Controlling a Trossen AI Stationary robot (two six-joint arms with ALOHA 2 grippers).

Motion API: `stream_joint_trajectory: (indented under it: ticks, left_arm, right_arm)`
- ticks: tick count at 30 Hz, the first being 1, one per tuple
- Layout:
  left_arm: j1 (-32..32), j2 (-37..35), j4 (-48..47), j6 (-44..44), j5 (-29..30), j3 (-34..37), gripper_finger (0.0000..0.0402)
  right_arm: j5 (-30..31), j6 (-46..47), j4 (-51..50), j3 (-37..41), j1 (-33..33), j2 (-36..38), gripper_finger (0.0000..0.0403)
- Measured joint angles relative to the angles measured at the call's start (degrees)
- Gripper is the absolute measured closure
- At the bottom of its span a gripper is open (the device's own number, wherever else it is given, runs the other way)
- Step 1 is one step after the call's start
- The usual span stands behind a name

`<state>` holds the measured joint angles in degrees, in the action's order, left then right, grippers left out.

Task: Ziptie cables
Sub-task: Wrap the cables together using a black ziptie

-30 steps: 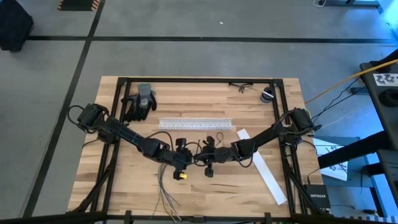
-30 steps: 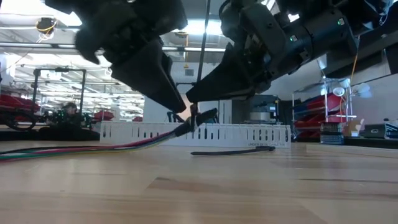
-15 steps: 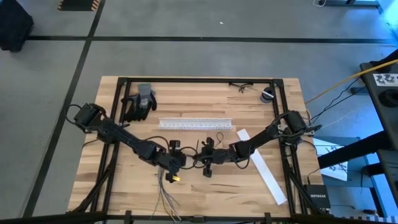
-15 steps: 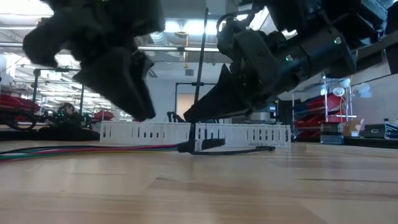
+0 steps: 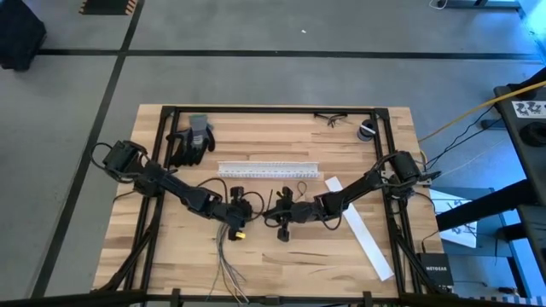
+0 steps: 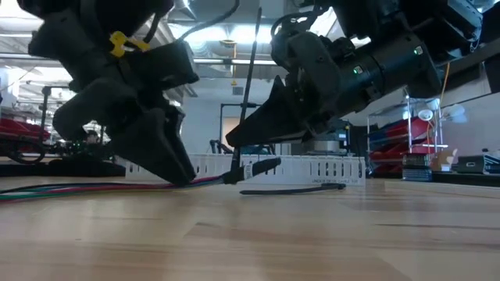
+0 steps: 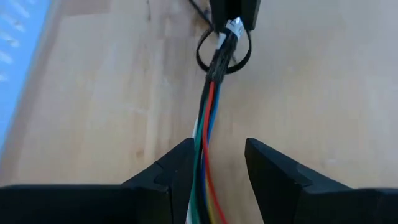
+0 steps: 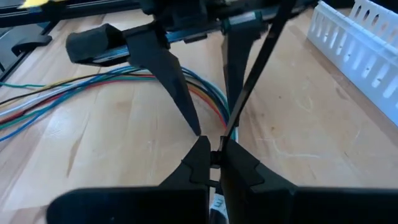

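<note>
Just in front of the white channel, the cables are straddled by the half-parted left gripper while a ziptie looped round them is pinched by the shut right gripper; tightening likely follows.

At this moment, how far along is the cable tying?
Done: a ziptie is already looped around the cables. In hand: the right gripper is shut on the ziptie's tail, which stands upright in the low view, while the left gripper straddles the cables just behind the loop, its fingers open around them. Left: the loop looks loose, so cinching remains. A spare ziptie lies by the white channel.
</note>
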<state>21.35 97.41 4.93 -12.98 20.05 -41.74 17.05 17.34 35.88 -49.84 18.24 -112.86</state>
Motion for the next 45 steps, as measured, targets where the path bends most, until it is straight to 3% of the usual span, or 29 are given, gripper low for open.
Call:
stream_joint_trajectory:
  ticks: [11,18,28,37,45]
  left_arm:
    - [-1.6,2.8,11.9,-1.0,-3.9,3.8,0.0263]
    - [-1.7,3.0,14.0,-0.3,-4.7,3.9,0.0263]
    - [-0.9,2.5,13.0,-0.2,-4.5,3.9,0.0263]
    - [1.3,-5.3,1.9,-5.0,-4.4,2.3,0.0263]
    - [2.1,-8.7,1.5,-8.6,-4.5,2.2,0.0263]
  right_arm:
    - [-0.7,0.1,1.6,0.0,-1.1,-0.2,0.0388]
    - [-4.4,0.2,4.4,-4.7,-1.9,-6.7,0.0388]
    - [-3.1,-2.8,1.8,-10.4,-2.3,-10.3,0.0388]
    - [-2.6,-2.8,0.3,-10.4,-2.1,-10.3,0.0388]
    - [-2.5,-3.5,0.2,-10.3,-2.1,-10.2,0.0388]
